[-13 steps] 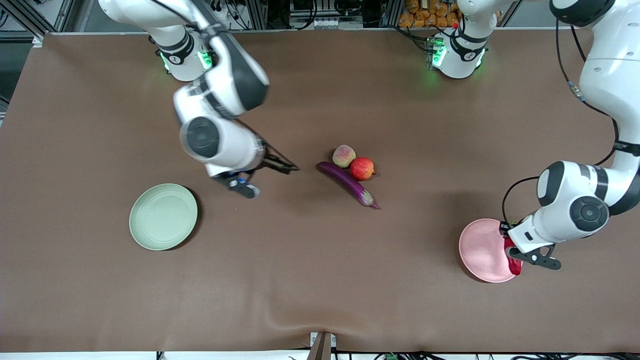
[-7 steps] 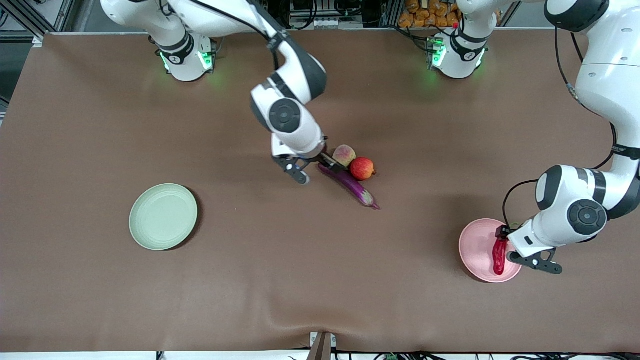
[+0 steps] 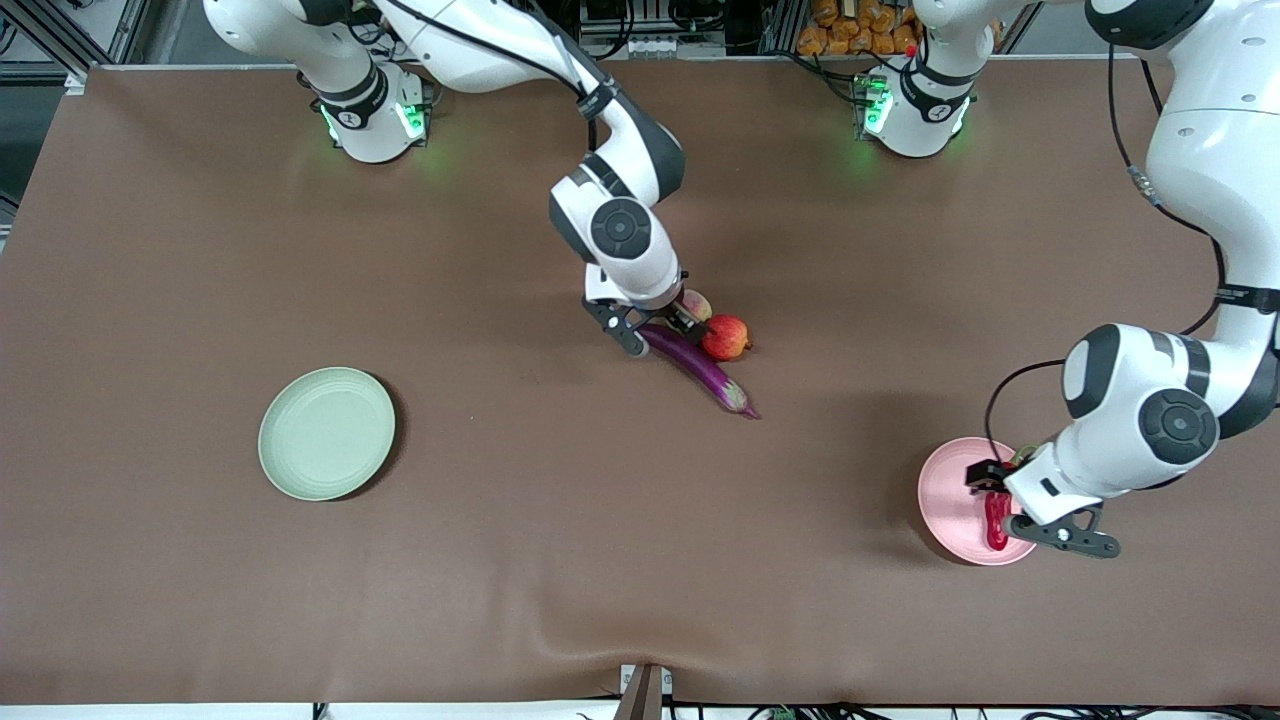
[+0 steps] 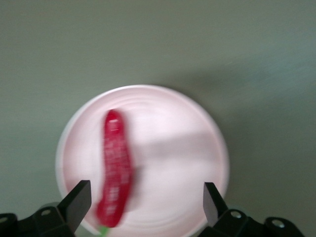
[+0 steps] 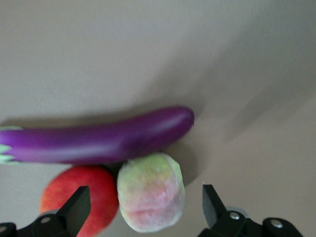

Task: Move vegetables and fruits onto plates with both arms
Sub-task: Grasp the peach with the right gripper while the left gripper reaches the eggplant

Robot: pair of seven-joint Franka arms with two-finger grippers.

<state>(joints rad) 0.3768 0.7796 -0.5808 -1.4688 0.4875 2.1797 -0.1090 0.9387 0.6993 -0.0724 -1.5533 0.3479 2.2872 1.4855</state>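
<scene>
Chili (image 3: 995, 520) lies on the pink plate (image 3: 950, 490), red and short, lengthwise toward the rim nearest the left arm's end of the table; in the left wrist view it (image 4: 116, 168) is free of both fingers, with a bit of green stem at one end. The left gripper (image 3: 1030, 510) hangs over that plate, fingers spread wide with nothing between them.

Eggplant (image 3: 695, 366), long, slim and glossy purple, lies slantwise at mid-table. The apple (image 3: 726, 337) and the peach (image 3: 696, 303) sit just beside it, farther from the front camera, the two fruits touching each other. In the right wrist view the peach (image 5: 150, 191) is pale pink and yellow-green, the apple (image 5: 81, 192) red-orange, both pressed up to the eggplant (image 5: 98, 140).

The right gripper (image 3: 655, 328) is over the eggplant's blunt end and the peach, fingers spread apart, gripping nothing.

Bare brown table (image 3: 560, 560) runs all round the cluster, wide toward both ends and toward the front camera.

The green plate (image 3: 327, 433) holds nothing and sits well apart, toward the right arm's end.
</scene>
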